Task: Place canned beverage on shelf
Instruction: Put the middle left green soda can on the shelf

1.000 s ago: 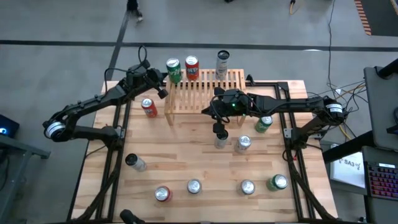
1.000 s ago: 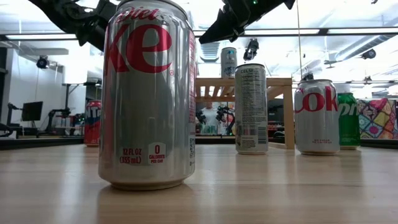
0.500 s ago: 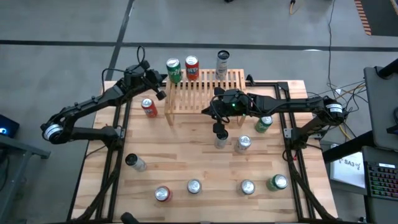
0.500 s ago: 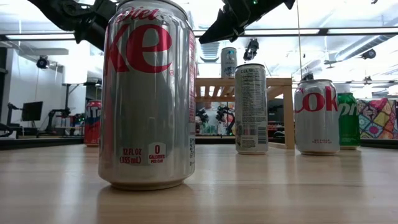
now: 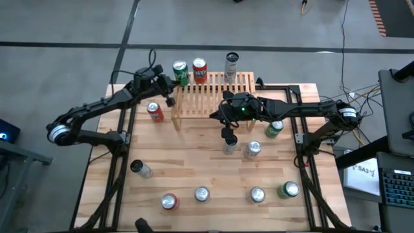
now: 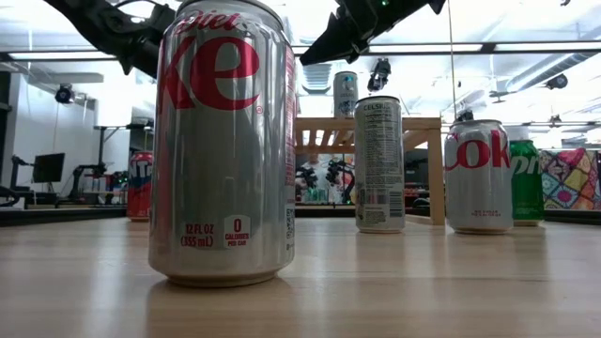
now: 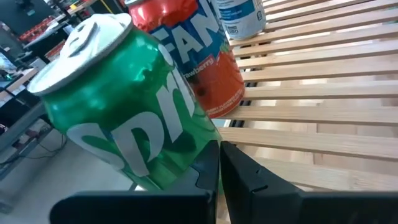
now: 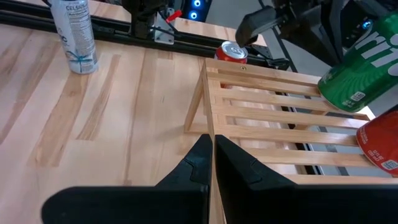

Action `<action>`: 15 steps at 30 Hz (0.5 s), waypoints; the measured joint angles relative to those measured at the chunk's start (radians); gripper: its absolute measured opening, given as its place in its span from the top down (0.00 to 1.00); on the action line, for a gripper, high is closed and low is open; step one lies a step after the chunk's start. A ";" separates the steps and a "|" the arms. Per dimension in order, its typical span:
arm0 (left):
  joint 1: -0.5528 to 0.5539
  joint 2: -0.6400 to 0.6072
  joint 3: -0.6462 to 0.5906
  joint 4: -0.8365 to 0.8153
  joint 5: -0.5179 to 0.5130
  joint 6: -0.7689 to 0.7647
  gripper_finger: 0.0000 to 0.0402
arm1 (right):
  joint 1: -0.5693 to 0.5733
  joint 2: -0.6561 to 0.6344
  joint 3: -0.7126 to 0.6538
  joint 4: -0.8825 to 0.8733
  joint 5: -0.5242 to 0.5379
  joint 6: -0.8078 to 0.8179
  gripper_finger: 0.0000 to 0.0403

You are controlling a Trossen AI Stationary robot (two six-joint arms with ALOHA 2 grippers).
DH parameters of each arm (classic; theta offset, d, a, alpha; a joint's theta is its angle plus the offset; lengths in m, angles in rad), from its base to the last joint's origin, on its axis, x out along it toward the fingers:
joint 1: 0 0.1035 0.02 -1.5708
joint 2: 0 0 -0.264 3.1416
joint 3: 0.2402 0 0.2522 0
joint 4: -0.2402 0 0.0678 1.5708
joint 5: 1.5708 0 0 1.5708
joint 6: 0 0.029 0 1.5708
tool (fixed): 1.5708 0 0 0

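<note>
The shelf (image 5: 213, 97), a low light-wood slatted rack, stands at the table's far middle. On its far edge stand a green Sprite can (image 5: 180, 72) at the left end, a red Fanta can (image 5: 199, 70) beside it, and a slim silver can (image 5: 231, 66). My left gripper (image 7: 219, 149) is shut at the shelf's far left corner, right by the Sprite can (image 7: 130, 118). My right gripper (image 8: 211, 144) is shut, hovering over the shelf's near edge (image 8: 249, 134) and pointing toward the table's left. My left gripper's shut fingertips (image 7: 208, 158) stand against the lower side wall of the Sprite can (image 7: 180, 168), coming from the table's left and slanting slightly down. Whether they touch it I cannot tell. The can stands on the slats.
A red can (image 5: 154, 111) stands left of the shelf and a dark-topped can (image 5: 139, 168) nearer the front left. A green can (image 5: 274, 128) and two silver cans (image 5: 252, 149) stand in front of the shelf. Several more cans (image 5: 202, 193) line the near edge.
My left gripper has turned a little at the wrist and swung slightly toward the shelf's left end, staying shut. The cans on the shelf have kept their places.
</note>
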 joint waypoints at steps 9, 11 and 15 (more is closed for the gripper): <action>0.000 0.035 0.000 0.040 -0.015 -0.005 1.00 | 0.000 0.000 0.000 0.000 0.000 0.011 0.98; 0.000 0.042 0.000 0.048 -0.016 -0.005 1.00 | 0.000 0.000 0.000 0.000 0.000 0.011 0.98; 0.001 0.051 0.000 0.050 -0.016 0.004 1.00 | 0.000 0.000 0.000 0.000 0.000 0.011 0.98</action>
